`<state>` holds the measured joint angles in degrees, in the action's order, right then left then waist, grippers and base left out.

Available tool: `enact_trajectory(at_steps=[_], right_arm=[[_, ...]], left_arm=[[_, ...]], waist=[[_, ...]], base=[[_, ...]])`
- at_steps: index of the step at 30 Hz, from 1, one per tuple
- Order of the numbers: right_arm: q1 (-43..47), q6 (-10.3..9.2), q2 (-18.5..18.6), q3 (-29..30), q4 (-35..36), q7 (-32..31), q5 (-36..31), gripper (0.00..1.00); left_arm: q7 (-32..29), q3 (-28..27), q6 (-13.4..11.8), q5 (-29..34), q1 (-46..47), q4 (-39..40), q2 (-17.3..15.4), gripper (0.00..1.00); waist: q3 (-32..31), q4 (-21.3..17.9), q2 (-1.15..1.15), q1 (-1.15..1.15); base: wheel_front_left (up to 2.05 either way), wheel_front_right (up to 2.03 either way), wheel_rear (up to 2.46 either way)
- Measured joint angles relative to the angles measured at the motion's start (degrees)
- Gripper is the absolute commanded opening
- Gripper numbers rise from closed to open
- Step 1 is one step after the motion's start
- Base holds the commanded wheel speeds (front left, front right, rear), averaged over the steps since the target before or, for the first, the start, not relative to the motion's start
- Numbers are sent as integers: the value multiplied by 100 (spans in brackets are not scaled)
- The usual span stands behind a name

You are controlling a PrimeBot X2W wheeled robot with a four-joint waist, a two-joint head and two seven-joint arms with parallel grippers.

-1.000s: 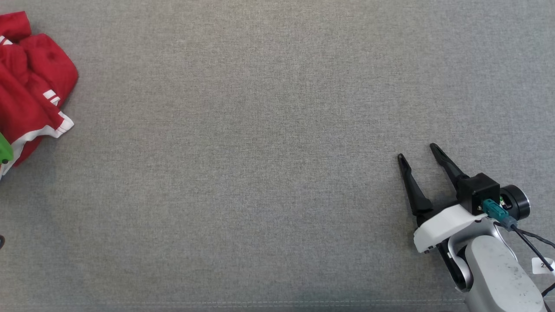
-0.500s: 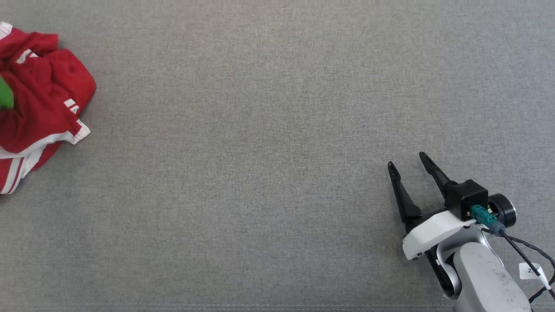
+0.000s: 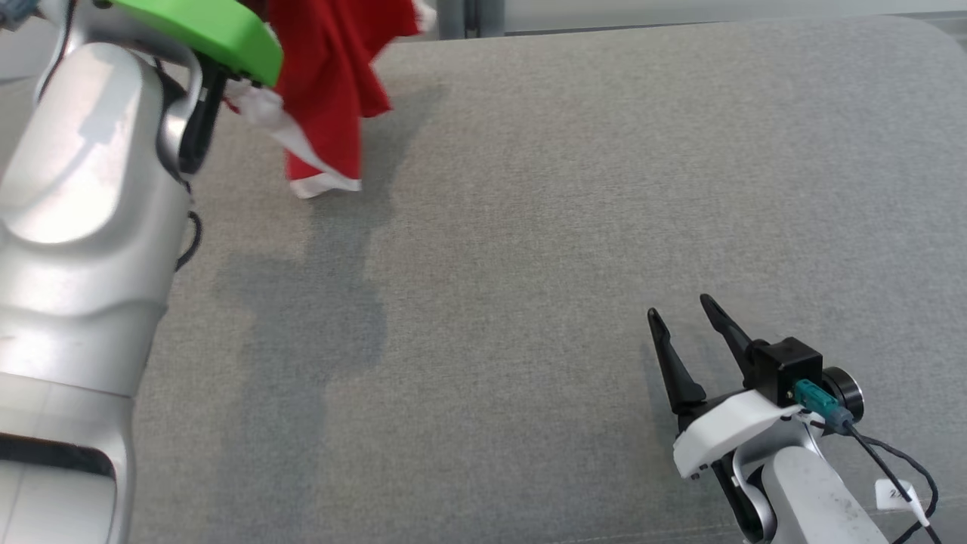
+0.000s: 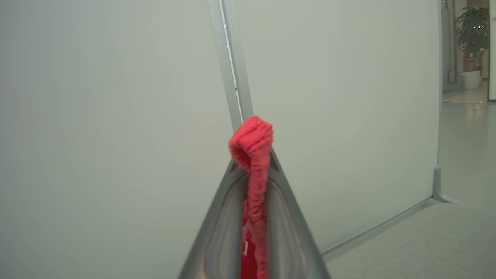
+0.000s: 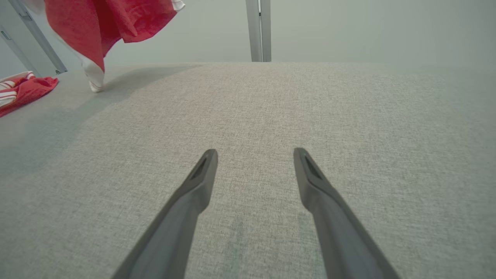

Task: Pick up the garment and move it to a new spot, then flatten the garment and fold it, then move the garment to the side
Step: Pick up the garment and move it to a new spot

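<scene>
A second ago the garment (image 3: 332, 91) was a crumpled red heap lying on the table (image 3: 529, 227) off to the robot's left. Now it hangs in the air, bunched and drooping, with its white hem (image 3: 321, 183) close above the grey top, though I cannot tell whether it brushes it. The left pincer (image 4: 252, 155) is clamped tight on a fold of the red cloth and raised high, and the pale left arm (image 3: 83, 189) has swung into sight (the head has tilted too, so part of that shift is the camera's). The right pincer (image 3: 680, 305) sits low over the near right of the table, fingers spread wide and holding nothing, much as before. I'd say the pick-up is done and the carry to a new spot is under way — flattening and folding are yet to come.
</scene>
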<state>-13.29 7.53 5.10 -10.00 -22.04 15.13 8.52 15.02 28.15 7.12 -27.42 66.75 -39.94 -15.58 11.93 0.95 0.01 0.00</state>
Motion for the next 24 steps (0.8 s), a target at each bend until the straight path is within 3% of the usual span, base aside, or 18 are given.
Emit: enact_trajectory(at_steps=[9, 13, 14, 15, 16, 24], right_arm=[[50, 0, -77, 99, -2, 0, 42, 100], [65, 0, -99, 91, -1, 0, 48, 100], [65, 0, -109, 100, -2, 0, 48, 100], [65, 0, -115, 109, -1, 0, 51, 100], [64, 0, -113, 124, -4, 0, 58, 100], [66, 0, -133, 219, 2, 0, 80, 100]], left_arm=[[2, 263, 27, -349, -846, 757, 726, 0], [4, 147, 29, -230, -1489, 965, 761, 0], [15, 144, 27, -230, -1680, 937, 757, 36], [14, 112, 29, -218, -1924, 879, 750, 82], [12, 47, 37, -194, -2163, 806, 744, 100], [11, -1120, -9, 172, -3584, 483, 671, 100]], waist=[[-124, -744, 0, 0], [-104, -1065, 0, 0], [-94, -1136, 0, 0], [-81, -1203, 0, 0], [-67, -1259, 0, 0], [-22, -1280, 0, 0]], base=[[0, 0, 0], [0, 0, 0], [0, 0, 0], [0, 0, 0], [0, 0, 0], [0, 0, 0]])
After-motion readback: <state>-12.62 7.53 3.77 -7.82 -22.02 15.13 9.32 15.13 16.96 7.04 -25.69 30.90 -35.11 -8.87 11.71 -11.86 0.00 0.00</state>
